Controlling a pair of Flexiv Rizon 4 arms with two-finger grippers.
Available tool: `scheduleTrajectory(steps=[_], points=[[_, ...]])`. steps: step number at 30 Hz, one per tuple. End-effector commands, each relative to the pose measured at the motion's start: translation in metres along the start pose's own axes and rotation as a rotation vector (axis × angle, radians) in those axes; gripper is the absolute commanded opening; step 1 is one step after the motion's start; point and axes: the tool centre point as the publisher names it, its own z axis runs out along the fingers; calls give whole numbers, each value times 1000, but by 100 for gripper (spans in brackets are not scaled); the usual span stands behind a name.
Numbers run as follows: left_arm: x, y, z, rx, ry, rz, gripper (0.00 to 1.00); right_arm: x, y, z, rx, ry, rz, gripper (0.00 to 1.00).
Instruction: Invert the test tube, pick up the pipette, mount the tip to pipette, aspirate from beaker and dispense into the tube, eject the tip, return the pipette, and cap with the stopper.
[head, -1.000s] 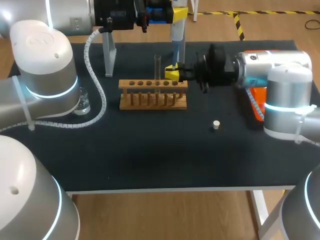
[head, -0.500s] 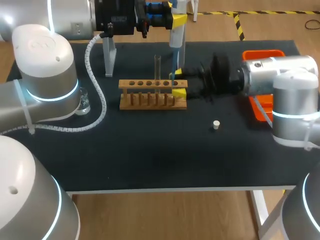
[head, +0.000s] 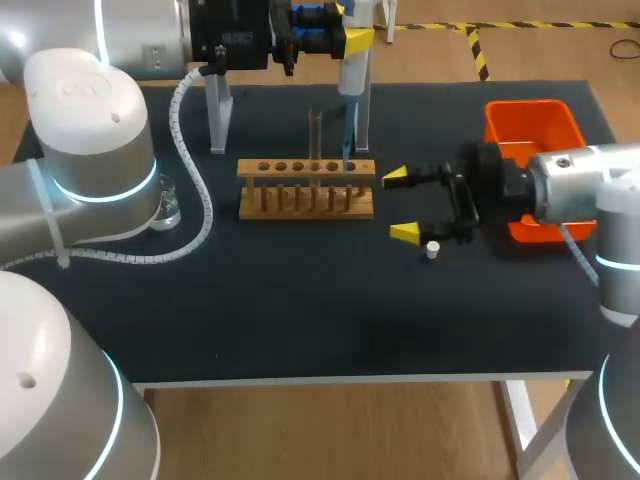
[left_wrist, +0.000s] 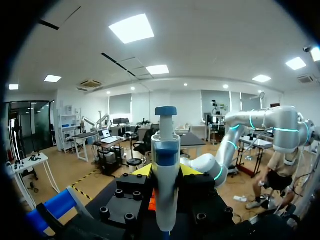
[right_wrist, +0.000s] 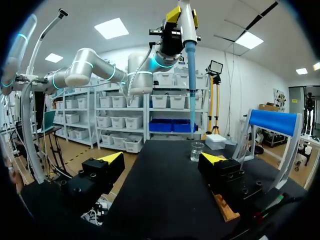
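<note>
Head view: right gripper (head: 400, 205) jaws open, stopper (head: 432, 250) on the table well below the fingertips; closing here would pass well above it. Left gripper (head: 352, 28) jaws clamp pipette (head: 352, 72).

Pretty bright, evenly lit from overhead; faint soft shadows on dark table (head: 300, 310), mild glare on left arm (head: 85, 95), upper left.

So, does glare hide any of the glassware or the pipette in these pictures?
Head view: no glare on the dark table; the test tube is faint but traceable, and the beaker shows small highlights. Right wrist view: the beaker is readable. Left wrist view: the pipette is evenly lit, with no glare on it.
</note>
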Motion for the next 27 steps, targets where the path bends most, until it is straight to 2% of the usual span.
scheduleTrajectory(steps=[1, 20, 27], points=[[0, 0, 0, 3, 0, 1, 0, 8, 5, -7, 7, -11, 0, 100], [0, 0, 0, 3, 0, 1, 0, 8, 5, -7, 7, -11, 0, 100], [-18, 16, -54, -11, -124, -25, 0, 8, 5, -7, 7, -11, 0, 100]])
